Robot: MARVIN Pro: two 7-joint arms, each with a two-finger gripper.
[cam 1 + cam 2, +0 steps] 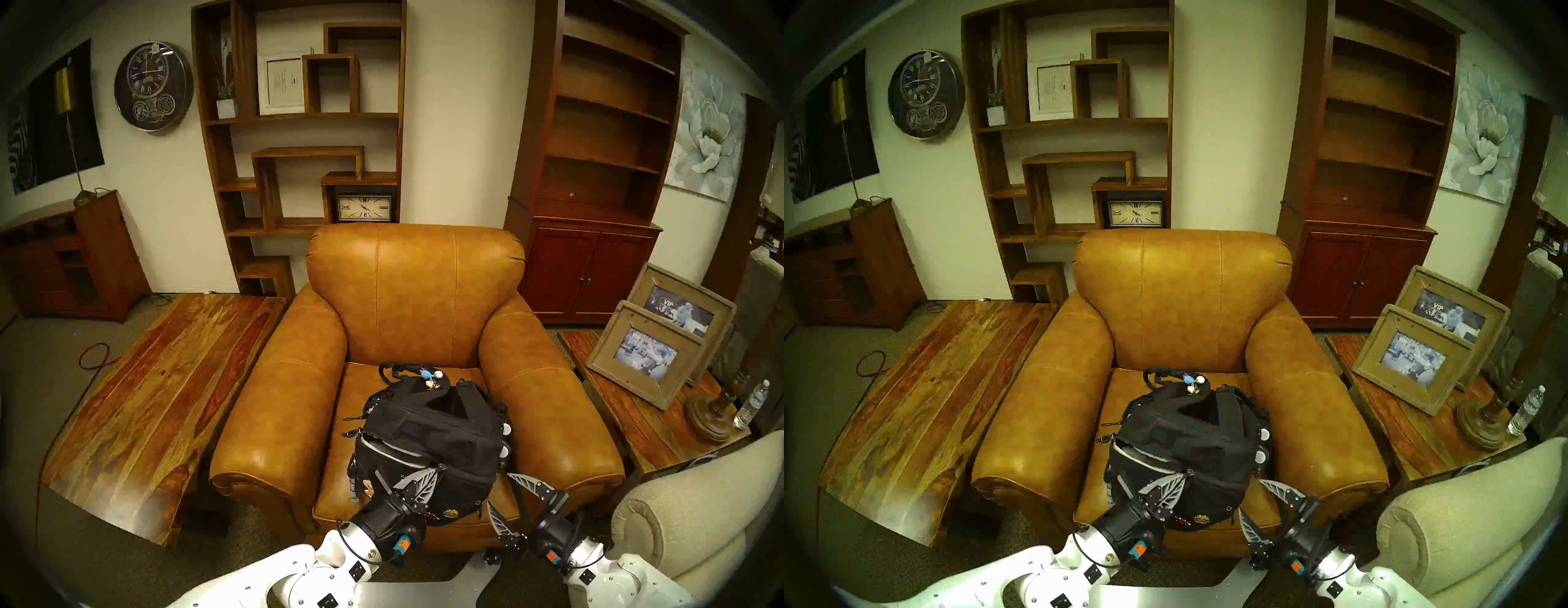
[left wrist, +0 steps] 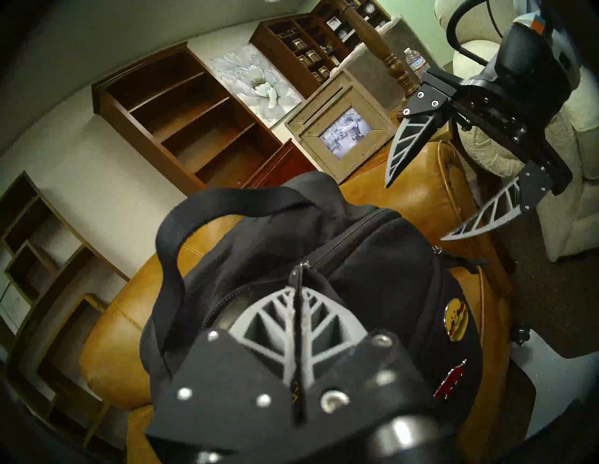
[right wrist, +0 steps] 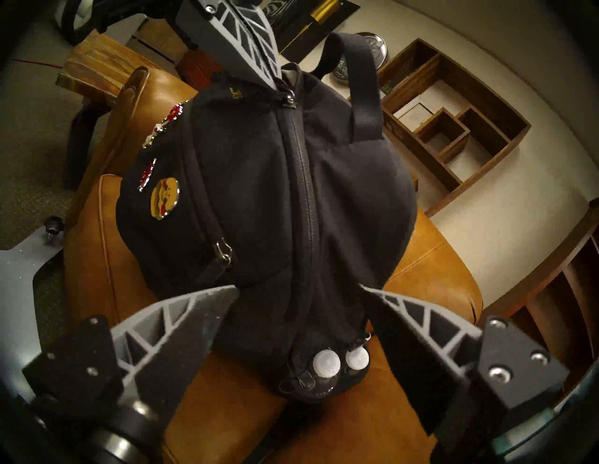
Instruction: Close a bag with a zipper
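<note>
Two grippers work at the front edge of a tan leather armchair (image 1: pixel 418 297). Left gripper (image 1: pixel 428 473): fingers pressed flat together, with no gap between them in the left wrist view, pinching the pull strap of the zipper (image 2: pixel 299 311) on top of the bag (image 1: pixel 428 429). Right gripper (image 1: pixel 505 494): spread wide, holding nothing, hanging at 4 o'clock from the bag; in the right wrist view its fingers (image 3: pixel 181 327) straddle the near end of the bag without clear contact.

Bag: black backpack lying on the seat cushion, toward the front, close against the right armrest. From the zipper slider (image 3: pixel 290 97) toward the right gripper the teeth run meshed; on the far side of the slider, at 9 o'clock in the head view, the mouth gapes with pale grey lining (image 1: pixel 394 446) showing. Contents cannot be made out. A round yellow pin (image 3: pixel 164 199) and red pins (image 3: pixel 165 124) sit on the front panel; two white knobs (image 3: pixel 340 361) hang at the near end.

Surroundings: a wooden table (image 1: pixel 161 407) at 9 o'clock, a side table with picture frames (image 1: pixel 649 352) and a water bottle (image 1: pixel 751 405) at 3 o'clock, a pale sofa arm (image 1: pixel 695 505) at 4 o'clock. Bare cushion lies open behind the bag at 12 o'clock.
</note>
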